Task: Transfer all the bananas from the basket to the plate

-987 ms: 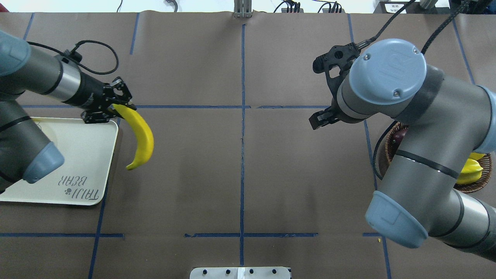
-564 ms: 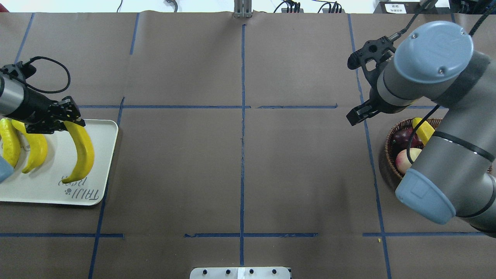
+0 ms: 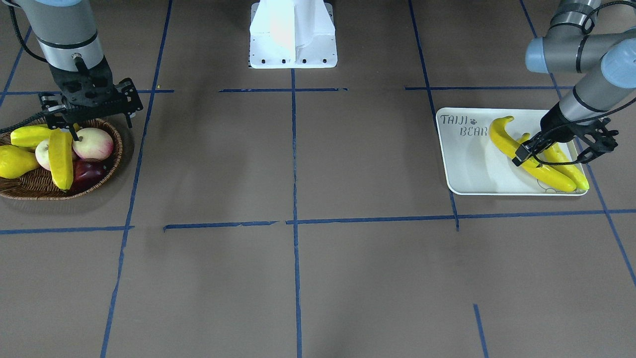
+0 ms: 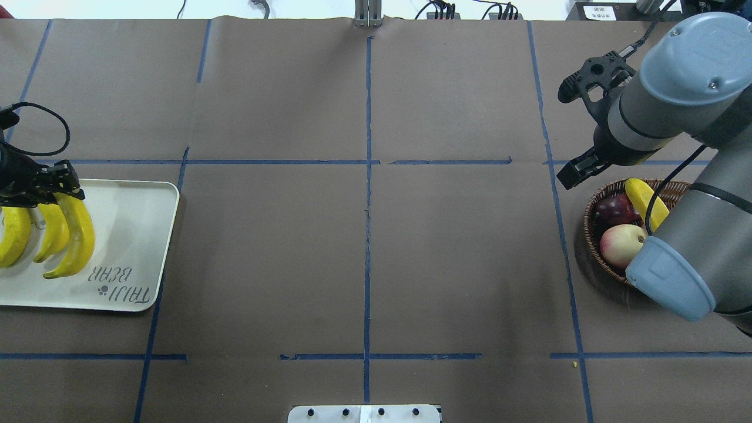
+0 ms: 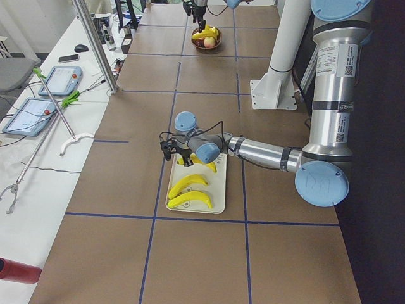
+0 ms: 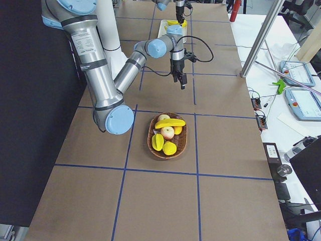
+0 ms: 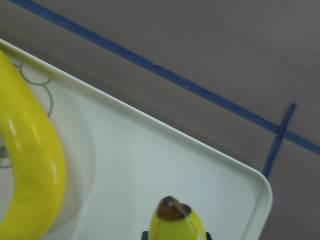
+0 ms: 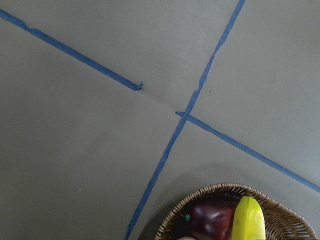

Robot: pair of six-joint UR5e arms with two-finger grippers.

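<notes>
My left gripper [image 4: 50, 191] is shut on one end of a yellow banana [image 4: 76, 238]. That banana slants low over the off-white plate [image 4: 132, 235], its tip near the "BEAR" lettering. Two more bananas [image 4: 14, 235] [image 4: 54, 232] lie on the plate beside it. In the left wrist view the held banana's tip [image 7: 175, 222] shows at the bottom edge. My right gripper [image 3: 92, 122] hangs open and empty over the far rim of the wicker basket [image 3: 30, 191]. One banana [image 3: 61, 159] lies in the basket on top of other fruit.
The basket also holds a peach [image 3: 93, 143], a dark red apple [image 3: 87, 171], a starfruit [image 3: 27, 135] and a yellow pear-shaped fruit [image 3: 12, 161]. Blue tape lines cross the brown table. The robot's white base [image 3: 292, 35] stands at mid-table edge.
The left gripper has carried its banana leftward from beside the plate to over it, next to the two lying there. The right arm has swung back toward the basket.
</notes>
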